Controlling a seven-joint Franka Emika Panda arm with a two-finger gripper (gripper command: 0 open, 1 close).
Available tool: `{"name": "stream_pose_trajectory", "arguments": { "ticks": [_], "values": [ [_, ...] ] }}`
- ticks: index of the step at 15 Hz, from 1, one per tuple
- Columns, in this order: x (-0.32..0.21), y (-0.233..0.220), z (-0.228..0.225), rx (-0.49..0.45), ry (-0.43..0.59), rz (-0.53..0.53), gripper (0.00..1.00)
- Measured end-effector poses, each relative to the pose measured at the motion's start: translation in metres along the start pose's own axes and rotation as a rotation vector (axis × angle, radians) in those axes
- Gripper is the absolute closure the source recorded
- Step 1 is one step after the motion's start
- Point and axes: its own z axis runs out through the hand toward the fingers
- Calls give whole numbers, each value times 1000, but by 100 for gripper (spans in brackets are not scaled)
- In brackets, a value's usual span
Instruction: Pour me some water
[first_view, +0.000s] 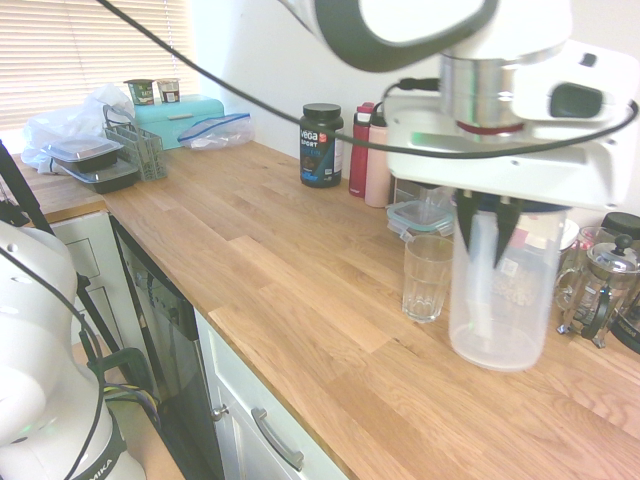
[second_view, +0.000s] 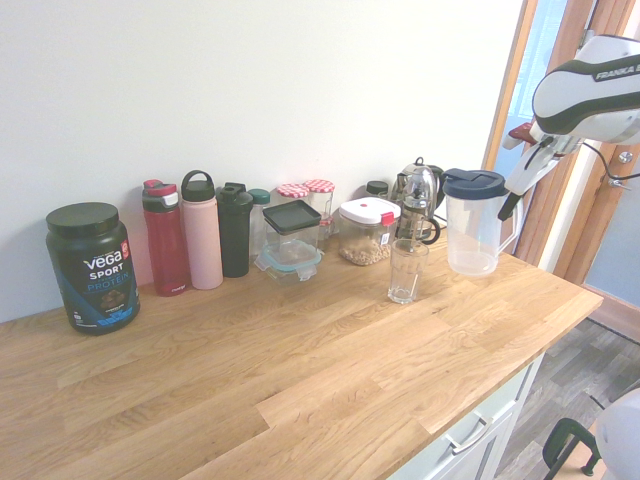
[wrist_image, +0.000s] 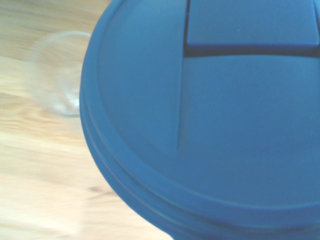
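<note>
Gripping the handle of the clear plastic pitcher (second_view: 474, 228), the claw (second_view: 513, 197) is nearly closed, its dark fingers (first_view: 467, 222) pointing steeply down beside the pitcher's wall. The pitcher is held upright with its base off the wooden desk (second_view: 300, 370), its dark blue lid (wrist_image: 210, 125) shut on top. From the wrist view the lid fills almost the whole picture, with a blurred rim of the glass showing beside it.

One empty drinking glass (second_view: 406, 271) stands on the desk just beside the pitcher, apart from it, on the side away from the claw.

Further from the pitcher, past the glass, a row lines the wall: one French press (second_view: 418, 198) nearest the pitcher, one white-lidded container (second_view: 367, 230) of something brown, two jars with red checked lids (second_view: 308, 192), one lidded glass food box (second_view: 291, 240), then three bottles, black (second_view: 235, 230), pink (second_view: 201, 232) and red (second_view: 165, 240). One black protein tub (second_view: 93, 266) stands farthest from the pitcher.
</note>
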Motion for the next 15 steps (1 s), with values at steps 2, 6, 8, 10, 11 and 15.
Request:
{"name": "stream_pose_trajectory", "arguments": {
  "ticks": [2,6,8,10,11,15],
  "values": [
    [-34,-19,-21,7,18,19,100],
    [-103,-65,-48,-20,22,35,100],
    [-131,-102,-37,-10,26,48,100],
    [-155,-144,-26,33,13,56,100],
    [-166,-165,-25,57,9,59,100],
    [-214,-256,-12,127,44,109,100]
  ]
}}
